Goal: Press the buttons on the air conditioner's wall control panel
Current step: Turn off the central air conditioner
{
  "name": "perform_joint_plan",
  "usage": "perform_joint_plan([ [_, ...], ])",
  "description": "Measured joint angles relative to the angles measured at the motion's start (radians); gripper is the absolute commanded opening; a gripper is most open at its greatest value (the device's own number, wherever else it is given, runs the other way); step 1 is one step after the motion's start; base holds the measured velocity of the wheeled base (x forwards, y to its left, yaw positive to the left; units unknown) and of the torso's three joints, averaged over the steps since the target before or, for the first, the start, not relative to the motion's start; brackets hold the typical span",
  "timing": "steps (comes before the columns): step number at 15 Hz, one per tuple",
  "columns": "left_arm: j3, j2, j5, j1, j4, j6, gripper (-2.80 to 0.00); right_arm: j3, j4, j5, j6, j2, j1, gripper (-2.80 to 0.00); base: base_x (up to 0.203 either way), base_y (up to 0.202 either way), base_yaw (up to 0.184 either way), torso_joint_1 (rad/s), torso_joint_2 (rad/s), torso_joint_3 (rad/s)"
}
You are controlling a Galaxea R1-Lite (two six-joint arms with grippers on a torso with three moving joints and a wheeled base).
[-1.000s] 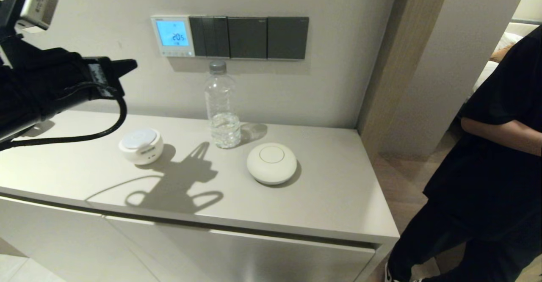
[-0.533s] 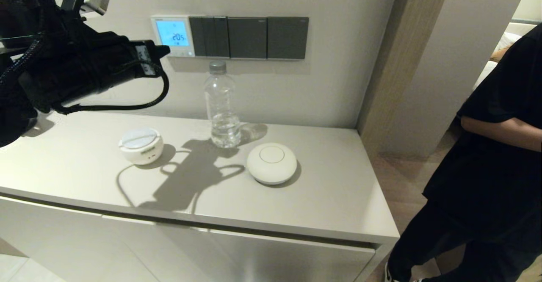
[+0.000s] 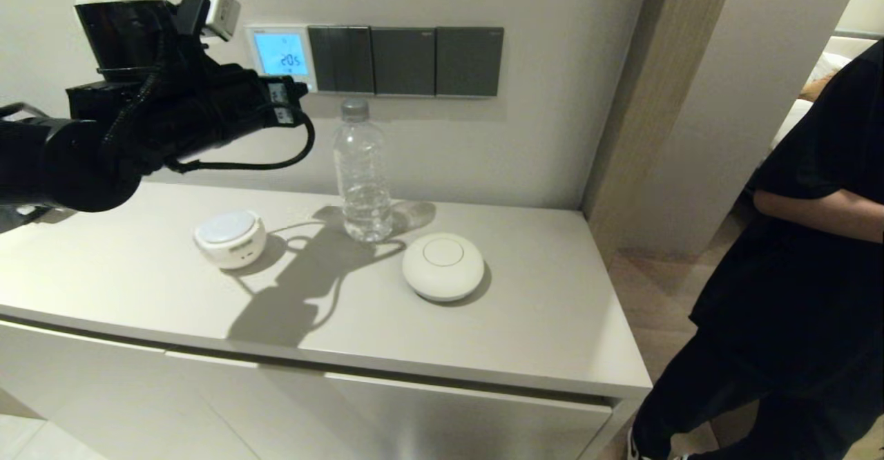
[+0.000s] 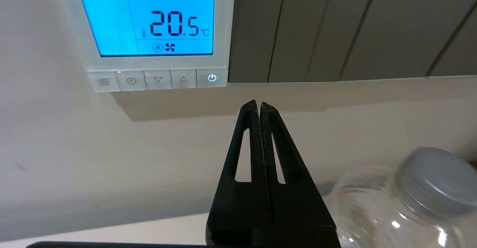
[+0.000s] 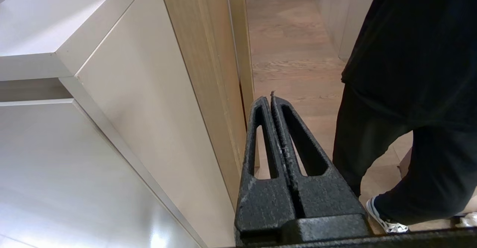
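Pale wall (image 3: 483, 142) and a light cabinet top (image 3: 539, 322) are filling the head view. High on that wall the air conditioner's wall control panel (image 3: 281, 58) is glowing blue at the left end of a row of dark grey switch plates (image 3: 405, 61), with a water bottle (image 3: 359, 170) standing just below the plates. A small white round device (image 3: 230, 238) and a larger white puck (image 3: 443, 266) are sitting on the top, to either side of the bottle's base. A person in black (image 3: 815, 253) is standing well off to the right of the bottle. Reaching in from the left, the left gripper (image 3: 301, 90) is poking its tip toward the panel's lower right corner.

Seen from the left wrist, the screen is reading 20.5 °C and the buttons (image 4: 158, 79) are running as a sideways row along the panel's bottom edge, the lit power key (image 4: 212, 78) at the end nearest the switch plates. Pressed together into one narrow point with nothing held, the left gripper (image 4: 259, 103) is aiming at bare wall just beneath and slightly to the switch-plate side of that power key, so the keys are lying up and across from the tip. The bottle's grey cap (image 4: 436, 177) is showing close below.

From the right wrist, the right gripper (image 5: 271, 98) is hanging clenched and empty beside the cabinet's end, near the person's legs, far from the panel; the left arm is plainly the nearer one.
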Motion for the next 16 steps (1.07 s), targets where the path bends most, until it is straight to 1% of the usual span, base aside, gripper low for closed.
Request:
perform_joint_plan([
  [11, -0.080, 0.096, 0.012, 0.005, -0.002, -0.002, -2.80, 0.000, 0.000, 0.000, 0.000, 0.000, 0.000, -2.80, 0.000, 0.000, 0.000, 0.000, 0.00, 0.000],
  [16, -0.120, 0.124, 0.013, 0.043, -0.002, -0.006, -2.80, 0.000, 0.000, 0.000, 0.000, 0.000, 0.000, -2.80, 0.000, 0.000, 0.000, 0.000, 0.00, 0.000],
])
